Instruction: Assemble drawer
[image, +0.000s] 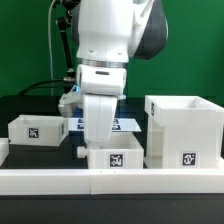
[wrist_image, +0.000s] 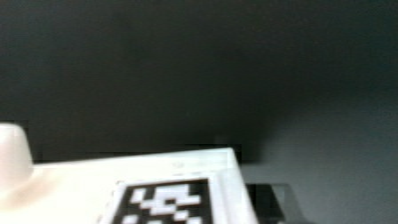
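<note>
The drawer is in three white parts. The tall boxy casing (image: 183, 128) stands at the exterior view's right, tag on its front. One shallow tray (image: 35, 127) lies at the left. A second tray (image: 115, 158) lies in the front middle, just left of the casing. My gripper (image: 97, 148) comes straight down onto this tray's left rear part and looks shut on its wall. In the wrist view the tray's tagged face (wrist_image: 169, 195) fills the lower edge, with a pale finger (wrist_image: 267, 200) pressed against its side. The other finger is hidden.
A long low white rail (image: 60, 181) runs across the front. The marker board (image: 128, 123) lies flat behind my arm. The tabletop (wrist_image: 196, 70) is black. A green wall stands at the back.
</note>
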